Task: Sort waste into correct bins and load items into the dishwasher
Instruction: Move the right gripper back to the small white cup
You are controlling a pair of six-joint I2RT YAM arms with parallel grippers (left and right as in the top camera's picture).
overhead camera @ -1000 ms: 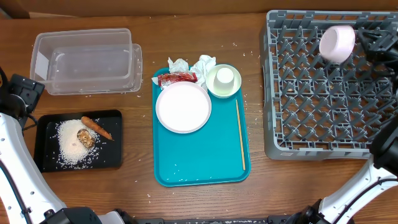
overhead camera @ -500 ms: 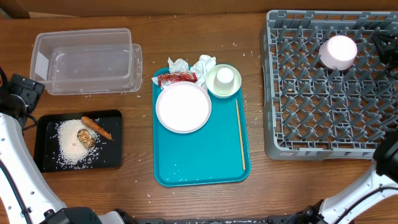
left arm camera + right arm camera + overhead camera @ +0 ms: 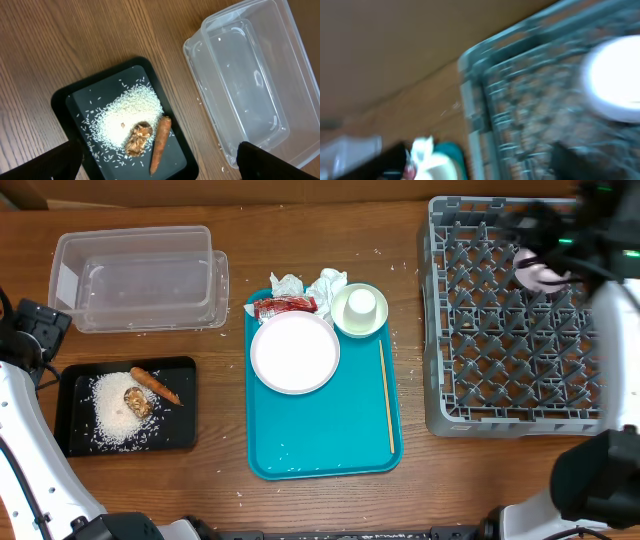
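Note:
A white bowl (image 3: 538,272) lies in the grey dishwasher rack (image 3: 500,360), half hidden under my blurred right arm (image 3: 570,235). The right gripper (image 3: 480,165) is open and empty, the bowl (image 3: 617,80) off to its right. My left gripper (image 3: 160,165) hangs open over the black tray (image 3: 75,110) holding rice (image 3: 130,112), a brown lump (image 3: 138,139) and a carrot piece (image 3: 160,142). The clear tub (image 3: 250,85) is beside it. The plate (image 3: 294,352), a bowl (image 3: 345,323) holding a cup (image 3: 360,302), a stick (image 3: 386,400), napkins (image 3: 320,282) and a red wrapper (image 3: 285,306) are on the teal tray (image 3: 320,430).
Loose rice grains speckle the wooden table around the clear tub (image 3: 140,278) and the black tray (image 3: 75,400). My left arm (image 3: 30,330) stands at the table's left edge. The rack fills the right side up to the table's far edge.
The right gripper has let go of the bowl, which now lies in the rack. The right arm has swung in fast over the rack's far edge. The left arm is unmoved.

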